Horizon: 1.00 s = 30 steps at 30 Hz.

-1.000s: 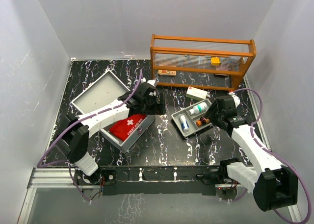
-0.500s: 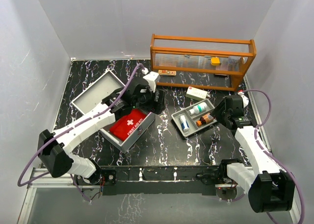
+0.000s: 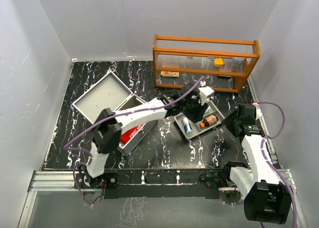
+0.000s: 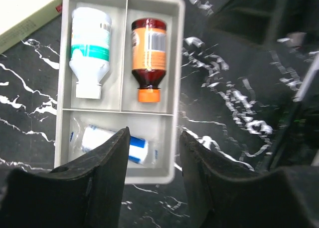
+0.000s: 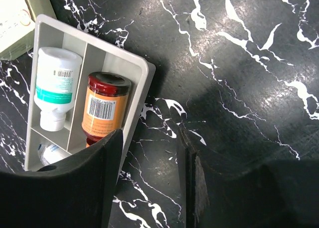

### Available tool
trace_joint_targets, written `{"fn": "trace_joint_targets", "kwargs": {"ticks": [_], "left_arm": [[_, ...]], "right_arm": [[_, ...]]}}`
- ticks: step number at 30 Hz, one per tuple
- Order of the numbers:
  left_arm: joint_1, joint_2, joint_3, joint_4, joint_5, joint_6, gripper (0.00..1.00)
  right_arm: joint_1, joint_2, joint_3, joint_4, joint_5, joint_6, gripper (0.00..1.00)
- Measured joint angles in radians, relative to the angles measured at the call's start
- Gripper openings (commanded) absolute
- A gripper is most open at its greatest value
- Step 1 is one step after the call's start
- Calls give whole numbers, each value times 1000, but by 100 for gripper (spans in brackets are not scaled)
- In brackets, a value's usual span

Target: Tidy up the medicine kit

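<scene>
The medicine kit (image 3: 99, 96) lies open at the left, its lid flat and a red pouch (image 3: 130, 131) in its base. My left arm reaches across to the small grey divided tray (image 3: 177, 119). My left gripper (image 4: 153, 133) is open over the tray's (image 4: 174, 63) corner, one finger above the blue-and-white roll (image 4: 112, 142), the other outside the wall. The tray also holds a white bottle (image 4: 89, 46) and an orange-labelled bottle (image 4: 148, 46). My right gripper (image 5: 149, 138) is open over bare table beside the tray's (image 5: 142, 73) edge, holding nothing.
An orange wooden rack (image 3: 207, 58) with small items stands at the back right. A cream box (image 4: 25, 11) lies just beyond the tray. White walls enclose the black marbled table (image 3: 164, 148).
My left arm swung right from above the case to over the tray, and its jaws narrowed. My right gripper drew back to the right, away from the tray.
</scene>
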Motion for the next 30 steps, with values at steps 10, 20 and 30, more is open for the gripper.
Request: {"fn": "trace_joint_targets", "kwargs": {"ticks": [10,20,30], "left_arm": [[2,315,264,-95,-22,80,33],[6,349,337,-137,-1,87,37],[6,453,397,-163,-14,92,38]], "right_arm": [[-39,1,-31,-23,-61,57,43],[-50,0,-41,-32,-75,68,43],[-52,-4,-47,-31,-82,71,44]]}}
